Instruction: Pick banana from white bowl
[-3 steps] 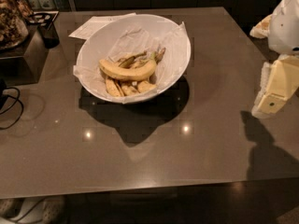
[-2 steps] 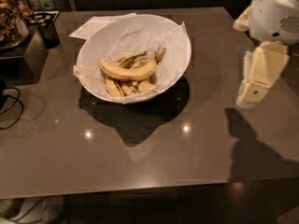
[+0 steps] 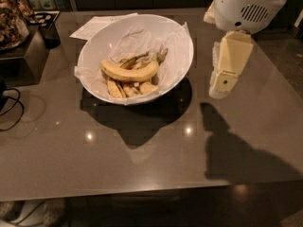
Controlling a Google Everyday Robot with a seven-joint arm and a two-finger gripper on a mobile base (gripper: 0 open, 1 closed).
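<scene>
The white bowl [image 3: 182, 46], lined with crumpled white paper, stands on the dark table at the upper middle. The banana [image 3: 130, 72], whole, curved and bright yellow, lies across the bowl's middle on top of smaller brown-spotted banana pieces [image 3: 127, 89]. My gripper [image 3: 222, 84] hangs from the white arm at the upper right, just right of the bowl's rim and above the table. It holds nothing that I can see.
The table [image 3: 142, 155] is glossy and dark brown, with its front edge near the bottom. A sheet of paper [image 3: 97, 26] lies behind the bowl. A black cup [image 3: 49, 33] and a jar stand at the far left, and a black cable [image 3: 12, 108] loops at the left edge.
The arm and gripper have moved left from the table's right edge toward the bowl. The bowl and banana have not shifted on the table.
</scene>
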